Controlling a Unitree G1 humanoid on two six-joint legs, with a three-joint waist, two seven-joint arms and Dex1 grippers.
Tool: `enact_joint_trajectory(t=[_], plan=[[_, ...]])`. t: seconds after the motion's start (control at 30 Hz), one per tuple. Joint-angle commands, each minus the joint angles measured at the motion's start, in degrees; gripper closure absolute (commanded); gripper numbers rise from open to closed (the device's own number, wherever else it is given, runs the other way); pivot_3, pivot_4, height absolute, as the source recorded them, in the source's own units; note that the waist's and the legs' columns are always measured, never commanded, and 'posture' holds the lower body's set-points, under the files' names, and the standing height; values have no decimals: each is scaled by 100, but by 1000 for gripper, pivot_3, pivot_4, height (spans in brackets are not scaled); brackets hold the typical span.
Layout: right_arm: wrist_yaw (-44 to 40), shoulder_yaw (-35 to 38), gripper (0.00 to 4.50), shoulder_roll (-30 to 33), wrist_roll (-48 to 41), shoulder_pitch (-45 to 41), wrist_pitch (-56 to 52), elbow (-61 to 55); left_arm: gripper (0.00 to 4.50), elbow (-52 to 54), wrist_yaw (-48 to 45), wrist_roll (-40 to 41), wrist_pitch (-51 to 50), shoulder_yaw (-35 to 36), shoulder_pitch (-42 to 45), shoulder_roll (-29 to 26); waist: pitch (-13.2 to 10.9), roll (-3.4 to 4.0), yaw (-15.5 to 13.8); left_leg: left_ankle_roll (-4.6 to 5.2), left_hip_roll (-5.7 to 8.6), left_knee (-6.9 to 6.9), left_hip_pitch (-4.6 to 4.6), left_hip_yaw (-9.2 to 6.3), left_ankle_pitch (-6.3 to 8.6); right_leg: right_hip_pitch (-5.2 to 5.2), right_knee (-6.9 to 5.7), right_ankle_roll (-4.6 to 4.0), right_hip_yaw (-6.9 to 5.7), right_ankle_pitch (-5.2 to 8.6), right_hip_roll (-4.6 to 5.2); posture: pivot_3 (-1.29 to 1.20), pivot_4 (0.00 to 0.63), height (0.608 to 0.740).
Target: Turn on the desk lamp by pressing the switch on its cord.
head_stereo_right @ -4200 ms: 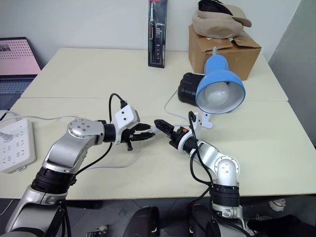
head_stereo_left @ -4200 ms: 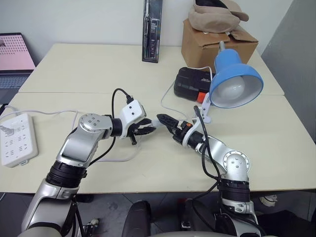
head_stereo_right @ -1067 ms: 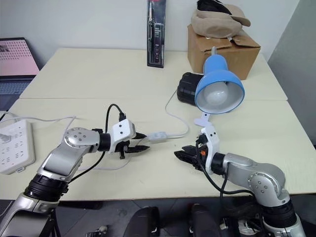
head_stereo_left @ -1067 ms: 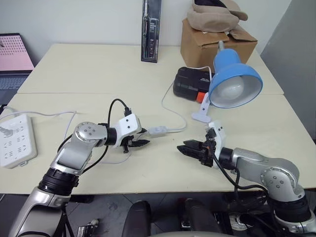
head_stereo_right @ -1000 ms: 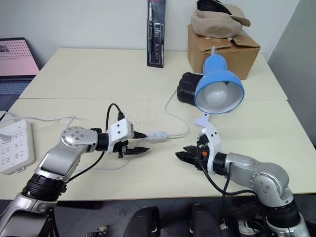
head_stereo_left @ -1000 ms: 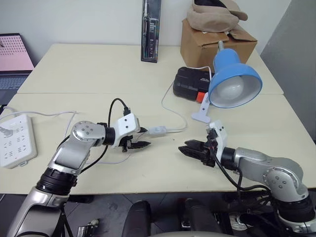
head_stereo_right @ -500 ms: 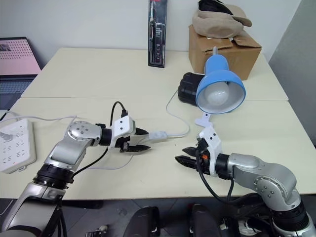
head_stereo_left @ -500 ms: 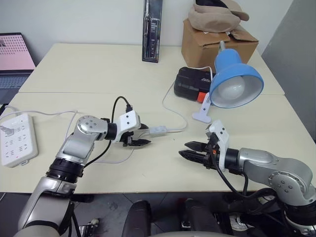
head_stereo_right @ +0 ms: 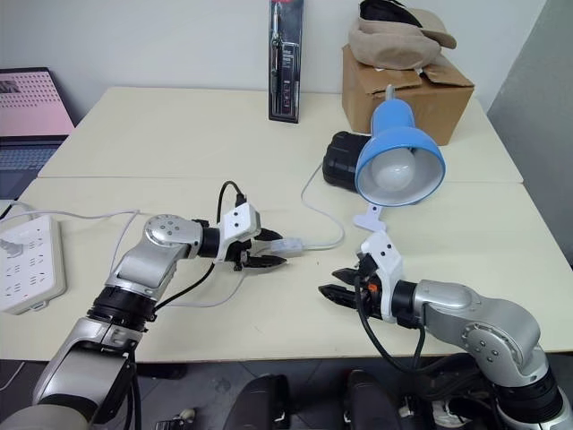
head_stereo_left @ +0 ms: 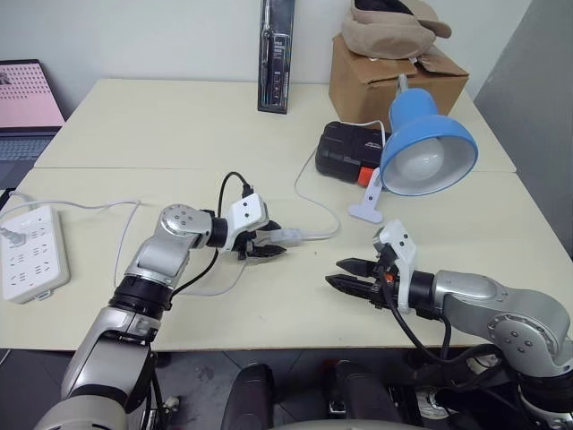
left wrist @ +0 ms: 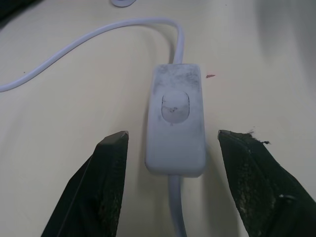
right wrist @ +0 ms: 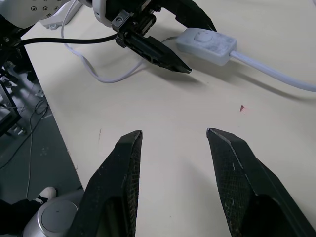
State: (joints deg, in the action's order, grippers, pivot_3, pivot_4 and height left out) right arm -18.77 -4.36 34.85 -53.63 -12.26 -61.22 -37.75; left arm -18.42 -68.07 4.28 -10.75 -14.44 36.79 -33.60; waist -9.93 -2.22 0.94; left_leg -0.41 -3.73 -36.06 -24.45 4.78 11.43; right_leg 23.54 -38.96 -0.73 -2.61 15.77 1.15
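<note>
Switch (left wrist: 175, 125) first: the small white oblong lies flat on the table (head_stereo_left: 161, 116), squarely between the two black fingers (left wrist: 106, 185) of the left gripper (head_stereo_left: 269, 244), which stand apart on either side of it with a clear gap at each flank, touching nothing. Its oval rocker faces up.

Going left to right across the head views: a white power strip (head_stereo_left: 29, 254) sits at the table's left edge, well apart from the arms. One thin white cord (head_stereo_left: 309, 202) runs from that side, loops on the tabletop under the left forearm, passes through the switch, then curves back towards the lamp. The left gripper reaches in from the left, pointing right and a little down. Further right, the right gripper (head_stereo_left: 344, 274) hovers low over bare tabletop, its two fingers parted and empty, tips aimed back at the switch but well short of it. Nothing lies between either gripper and the switch.

Behind them, a black box with an orange patch (head_stereo_left: 346, 150) sits just left of the desk lamp (head_stereo_left: 426, 148), whose blue dome shade faces forward with the white bulb unlit; its white clip base (head_stereo_left: 367, 210) rests on the table. A brown cardboard box (head_stereo_left: 385, 76) with a tan cloth (head_stereo_left: 389, 25) on top stands at the back, and a black packaged item (head_stereo_left: 272, 55) leans against the wall.

Count: one lamp, one switch, one cord, one power strip, two boxes.
</note>
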Motion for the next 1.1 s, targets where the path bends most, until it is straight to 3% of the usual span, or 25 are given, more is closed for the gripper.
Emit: enact_joint_trajectory(t=[0.03,0.13,0.5,0.83,1.1], plan=[[-54,76,2334,19,-18,4,19,-216,2772,90,39,-19,37,46,144,33,0,0,0,0,0,0,0,0,0,0,0,0,0,0,0,0,150,740],[-8,95,2334,-49,-27,17,14,-200,3373,187,47,-9,-2,69,134,33,0,0,0,0,0,0,0,0,0,0,0,0,0,0,0,0,150,740],[399,419,2334,-656,-651,118,-199,17,3378,1326,357,203,-867,218,-1,4,0,0,3,0,-1,-2,0,-1,0,-2,-2,0,1,0,0,0,150,740],[2998,716,2334,-3091,-2741,-113,83,1418,3379,2186,788,395,-2023,235,71,116,2,-3,46,1,-4,-3,5,-2,-2,-5,-11,0,2,-1,-1,0,150,740],[3807,829,2334,-3894,-3195,-302,843,2092,3380,2426,1075,544,-2569,321,19,171,2,-3,58,1,-1,-3,4,0,-2,-5,-6,3,6,-3,1,0,150,740]])
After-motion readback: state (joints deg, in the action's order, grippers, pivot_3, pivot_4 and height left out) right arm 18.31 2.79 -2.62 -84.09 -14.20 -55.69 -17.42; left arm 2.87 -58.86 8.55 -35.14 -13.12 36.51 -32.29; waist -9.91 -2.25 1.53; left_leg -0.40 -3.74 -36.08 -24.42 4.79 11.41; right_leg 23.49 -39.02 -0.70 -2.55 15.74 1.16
